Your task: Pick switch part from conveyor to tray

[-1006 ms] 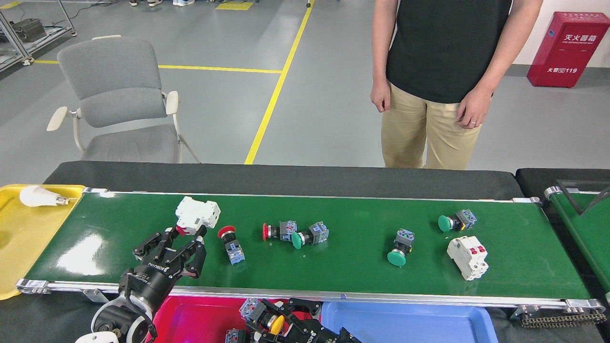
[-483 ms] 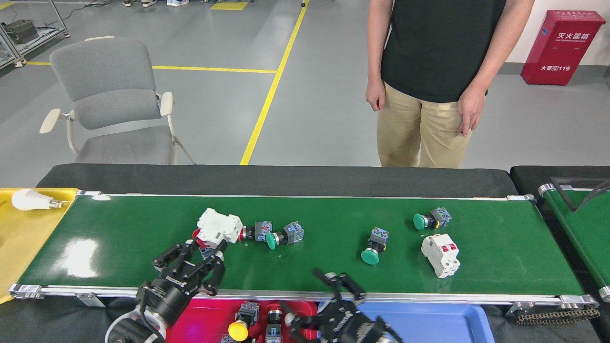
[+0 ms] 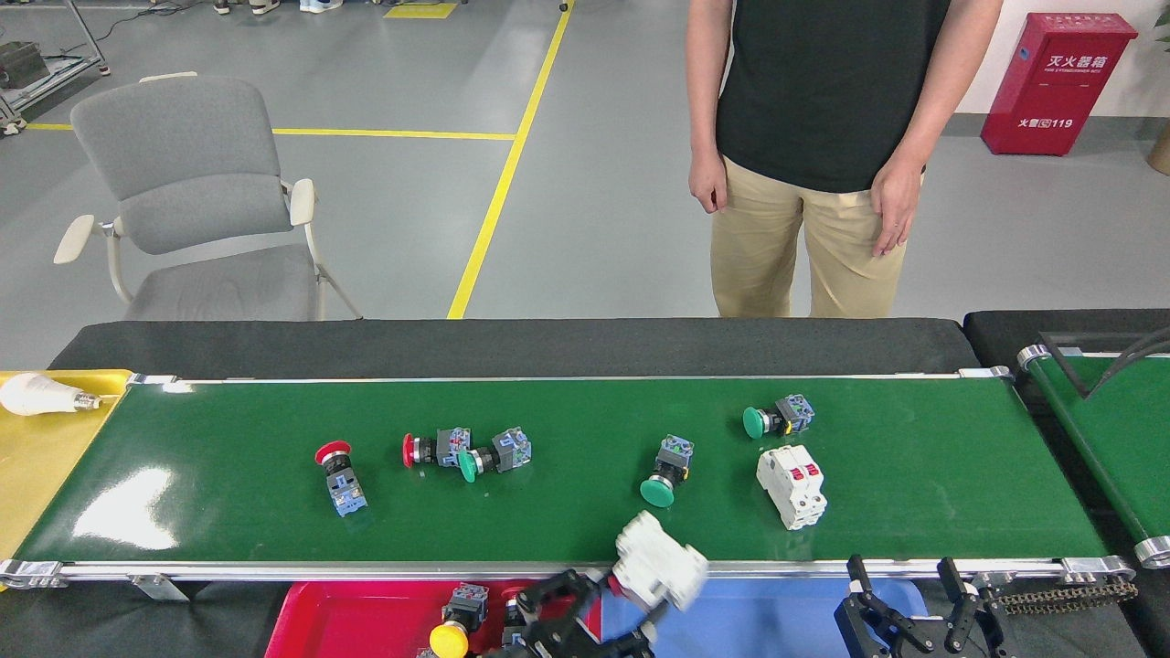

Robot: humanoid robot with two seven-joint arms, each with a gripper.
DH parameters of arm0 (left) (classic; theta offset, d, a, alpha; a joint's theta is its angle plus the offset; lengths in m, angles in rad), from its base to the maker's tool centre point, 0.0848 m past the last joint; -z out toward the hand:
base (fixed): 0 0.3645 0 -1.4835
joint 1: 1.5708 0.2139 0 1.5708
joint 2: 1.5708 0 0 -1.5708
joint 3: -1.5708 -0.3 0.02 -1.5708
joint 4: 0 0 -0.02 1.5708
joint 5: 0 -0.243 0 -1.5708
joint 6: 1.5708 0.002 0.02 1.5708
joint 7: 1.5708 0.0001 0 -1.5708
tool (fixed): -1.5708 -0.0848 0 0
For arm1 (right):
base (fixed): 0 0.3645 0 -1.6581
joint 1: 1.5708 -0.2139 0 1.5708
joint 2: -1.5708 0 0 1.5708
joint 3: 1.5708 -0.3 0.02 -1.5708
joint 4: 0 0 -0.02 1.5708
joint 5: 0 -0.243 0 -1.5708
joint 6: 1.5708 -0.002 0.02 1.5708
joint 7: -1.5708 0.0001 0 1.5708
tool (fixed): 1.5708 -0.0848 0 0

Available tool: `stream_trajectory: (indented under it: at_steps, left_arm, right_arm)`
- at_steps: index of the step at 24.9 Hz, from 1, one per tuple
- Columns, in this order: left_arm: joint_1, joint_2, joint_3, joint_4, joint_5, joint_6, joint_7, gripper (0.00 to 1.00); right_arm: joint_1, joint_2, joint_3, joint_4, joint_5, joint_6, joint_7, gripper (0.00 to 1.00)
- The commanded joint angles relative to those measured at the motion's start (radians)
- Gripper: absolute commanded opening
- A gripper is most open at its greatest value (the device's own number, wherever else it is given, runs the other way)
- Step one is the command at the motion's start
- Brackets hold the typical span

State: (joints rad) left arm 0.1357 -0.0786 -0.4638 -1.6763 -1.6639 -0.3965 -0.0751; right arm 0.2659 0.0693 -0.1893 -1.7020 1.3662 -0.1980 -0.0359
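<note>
The left gripper (image 3: 611,594) has carried the white breaker (image 3: 658,570) off the conveyor's (image 3: 585,512) near edge and clamps it above the blue tray (image 3: 777,612); released askew, it could tumble into the red tray (image 3: 356,621). The right gripper (image 3: 905,594) hangs open, empty.

Conveyor (image 3: 868,521): belt bare at 9 o'clock end and at 3 o'clock end past the white breaker (image 3: 792,485). Mid-belt crowded: red button switch (image 3: 338,471) alone; red and green switches (image 3: 466,450) touching as a pair; green switch (image 3: 665,471); another green switch (image 3: 777,419) just beside the breaker at its 12 o'clock. Open lanes between these groups. Person (image 3: 813,155) stands at the far side.
</note>
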Motion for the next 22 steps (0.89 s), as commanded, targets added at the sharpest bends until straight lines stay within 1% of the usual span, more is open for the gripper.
stream_trajectory:
  at_steps: [1, 4, 5, 6, 8, 9, 10, 11, 13, 15, 17, 19, 22]
  left_arm:
    - [-0.004, -0.007, -0.004, -0.020, 0.001, 0.053, 0.014, 1.00]
    - [0.002, 0.002, 0.016, -0.057, 0.003, 0.057, 0.020, 1.00]
    - [0.010, 0.002, 0.039, -0.074, 0.004, 0.065, 0.021, 1.00]
    - [0.022, -0.001, 0.089, -0.091, 0.004, 0.073, 0.023, 1.00]
    - [0.038, -0.006, 0.221, -0.100, 0.006, 0.080, 0.028, 1.00]
    - [0.039, -0.003, 0.323, -0.100, 0.006, 0.080, 0.043, 1.00]
    - [0.042, 0.005, 0.448, -0.095, 0.006, 0.080, 0.064, 1.00]
    - [0.044, 0.008, 0.528, -0.088, 0.006, 0.079, 0.074, 1.00]
    - [0.048, 0.019, 0.717, -0.039, 0.009, 0.073, 0.080, 1.00]
    - [0.056, 0.031, 0.827, 0.006, 0.010, 0.065, 0.080, 1.00]
    - [0.061, 0.060, 0.892, 0.035, 0.013, 0.044, 0.081, 1.00]
    - [0.061, 0.082, 0.906, 0.055, 0.038, 0.030, 0.080, 1.00]
    - [0.041, 0.108, 0.895, 0.078, 0.081, 0.030, 0.080, 1.00]
  right_arm:
    - [-0.004, -0.006, -0.004, -0.015, -0.002, -0.005, -0.005, 1.00]
    - [-0.004, -0.008, -0.002, -0.016, -0.002, -0.009, -0.004, 1.00]
    - [-0.004, -0.008, -0.001, -0.016, -0.002, -0.011, -0.004, 1.00]
    - [-0.004, -0.009, 0.004, -0.016, -0.001, -0.017, -0.004, 1.00]
    - [-0.005, -0.011, 0.021, -0.018, 0.001, -0.046, -0.004, 1.00]
    - [-0.016, -0.014, 0.042, -0.018, 0.001, -0.067, -0.002, 1.00]
    - [-0.033, -0.020, 0.073, -0.018, 0.002, -0.084, -0.002, 1.00]
    - [-0.050, -0.026, 0.105, -0.018, 0.004, -0.092, 0.001, 1.00]
    - [-0.100, -0.048, 0.211, -0.010, 0.014, -0.084, 0.025, 1.00]
    - [-0.123, -0.051, 0.264, -0.001, 0.033, -0.061, 0.068, 1.00]
    - [-0.151, -0.046, 0.301, 0.024, 0.059, -0.021, 0.091, 1.00]
    - [-0.182, -0.042, 0.350, 0.061, 0.076, 0.006, 0.093, 1.00]
    - [-0.254, -0.039, 0.412, 0.136, 0.077, 0.080, 0.093, 1.00]
